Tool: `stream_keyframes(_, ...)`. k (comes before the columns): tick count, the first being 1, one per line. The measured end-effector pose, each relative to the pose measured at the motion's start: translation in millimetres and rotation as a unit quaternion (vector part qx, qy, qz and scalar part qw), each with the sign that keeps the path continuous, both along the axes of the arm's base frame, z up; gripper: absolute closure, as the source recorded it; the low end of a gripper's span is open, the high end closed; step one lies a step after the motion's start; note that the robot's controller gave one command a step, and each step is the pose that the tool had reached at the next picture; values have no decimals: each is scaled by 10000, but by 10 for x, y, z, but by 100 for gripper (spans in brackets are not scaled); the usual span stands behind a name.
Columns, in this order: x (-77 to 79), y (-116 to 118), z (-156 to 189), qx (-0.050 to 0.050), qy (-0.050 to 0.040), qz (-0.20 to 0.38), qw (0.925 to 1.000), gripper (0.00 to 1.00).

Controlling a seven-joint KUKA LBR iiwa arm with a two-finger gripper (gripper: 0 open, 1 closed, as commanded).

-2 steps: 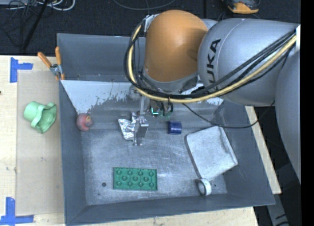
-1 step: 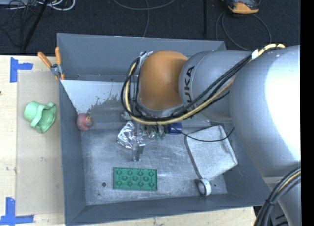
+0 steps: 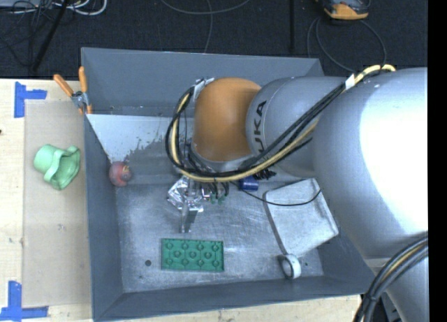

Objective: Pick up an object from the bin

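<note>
Claw low in the bin, green studded plate near it.
The plate lies flat, studs up, apart from the claw, toward the near wall; its long side runs left to right. Whether the claw is wide or narrow, I cannot tell. The arm shows letters "UKA".

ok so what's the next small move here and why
Probably ease the gripper a little toward the green studded plate and lower. The plate lies flat just ahead of it, apart from the pink ball and the white ring.
</note>
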State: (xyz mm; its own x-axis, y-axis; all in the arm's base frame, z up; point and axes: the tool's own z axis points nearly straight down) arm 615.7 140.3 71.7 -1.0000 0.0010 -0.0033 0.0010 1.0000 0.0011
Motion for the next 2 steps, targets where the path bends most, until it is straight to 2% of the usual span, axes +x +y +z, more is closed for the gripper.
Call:
stream_keyframes(1, 36, 4, 45, 16, -55, -13, 10000, 100)
stream_keyframes(2, 70, 7, 1487, 4, -28, 82, 10000, 100)
